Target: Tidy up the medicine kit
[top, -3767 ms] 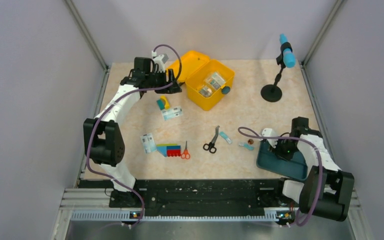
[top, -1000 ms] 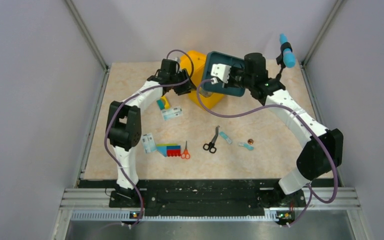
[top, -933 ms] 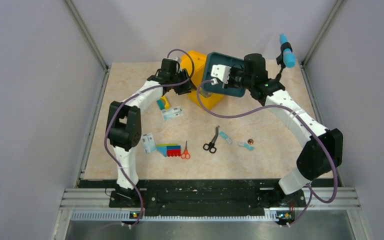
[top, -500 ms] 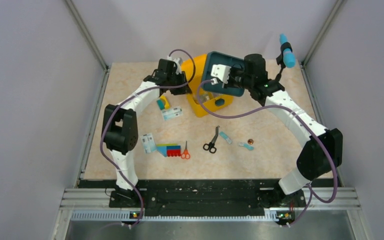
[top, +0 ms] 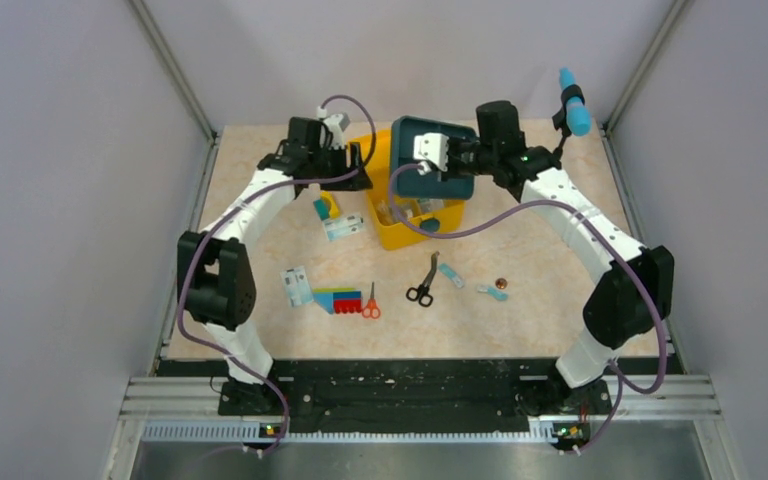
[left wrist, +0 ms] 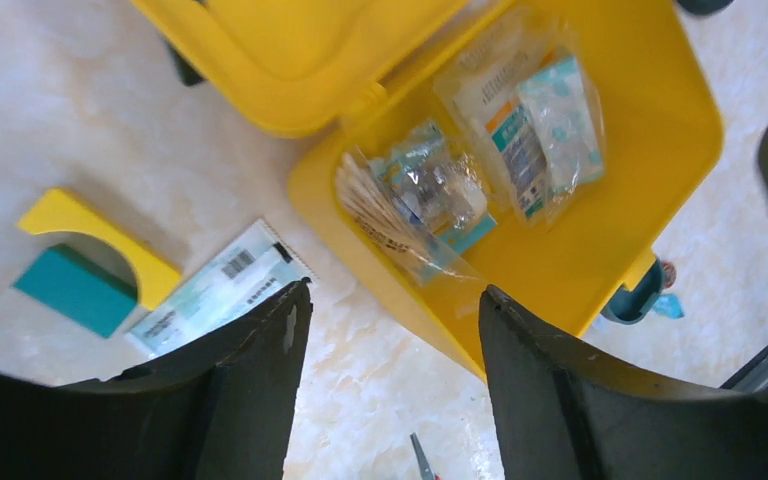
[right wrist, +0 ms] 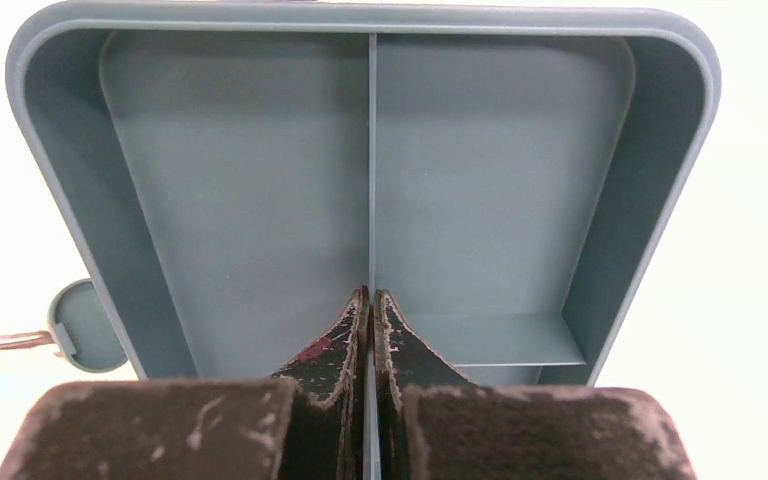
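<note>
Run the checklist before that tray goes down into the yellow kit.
1. Grip: right gripper shut on the divider of the teal tray: ok.
2. Access: lid of the medicine kit open: ok.
3. Other arm: left gripper open, empty: ok.
4. Alignment: tray squarely over kit: cannot tell; the top view shows it over the far part only.
5. Room: packets below the rim: cannot tell.

The yellow rectangular medicine kit (left wrist: 660,120) is smooth, glossy moulded plastic. Inside it, the clear film packets (left wrist: 535,125) are crinkled and shiny. The dark teal compartment tray (right wrist: 250,180) is plastic too, but matt and even. The pale marbled counter (left wrist: 50,90) looks smooth with a faint sheen. The black fingers (right wrist: 405,355) of my right pincer (right wrist: 371,296) are matt, scuffed and dusted whitish.
</note>
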You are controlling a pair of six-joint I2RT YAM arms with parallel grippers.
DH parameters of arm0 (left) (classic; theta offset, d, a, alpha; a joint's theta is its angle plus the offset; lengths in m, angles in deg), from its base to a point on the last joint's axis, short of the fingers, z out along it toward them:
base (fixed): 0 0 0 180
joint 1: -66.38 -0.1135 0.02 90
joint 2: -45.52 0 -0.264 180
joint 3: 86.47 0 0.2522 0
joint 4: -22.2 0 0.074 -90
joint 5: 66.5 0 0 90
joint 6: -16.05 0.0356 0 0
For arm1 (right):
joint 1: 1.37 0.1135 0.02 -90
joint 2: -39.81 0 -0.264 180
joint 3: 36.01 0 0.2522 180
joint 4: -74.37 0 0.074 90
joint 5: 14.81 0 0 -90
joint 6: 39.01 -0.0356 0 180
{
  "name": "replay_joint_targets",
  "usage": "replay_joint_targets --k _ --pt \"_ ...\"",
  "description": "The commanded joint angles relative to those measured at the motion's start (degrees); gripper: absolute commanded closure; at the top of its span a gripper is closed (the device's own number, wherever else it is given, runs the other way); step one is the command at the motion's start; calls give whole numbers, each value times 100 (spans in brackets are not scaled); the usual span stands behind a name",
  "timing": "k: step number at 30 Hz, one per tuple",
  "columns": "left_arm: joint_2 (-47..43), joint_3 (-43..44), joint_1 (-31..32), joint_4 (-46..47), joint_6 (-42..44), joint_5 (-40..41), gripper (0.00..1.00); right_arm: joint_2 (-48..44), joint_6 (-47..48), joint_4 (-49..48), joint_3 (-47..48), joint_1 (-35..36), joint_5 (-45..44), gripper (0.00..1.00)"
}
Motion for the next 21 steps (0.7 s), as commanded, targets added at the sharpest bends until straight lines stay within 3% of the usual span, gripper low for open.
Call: replay_joint_targets --k 1,11,21 --pt "-627 336 -637 297 -50 -501 31 240 411 405 354 280 374 100" --pt "-1098 109 -1925 232 -205 -582 31 1155 1399 1332 1191 753 -337 100" --pt "-1264 -253 -2082 528 -439 -731 32 2128 1617 2703 2325 809 -707 100"
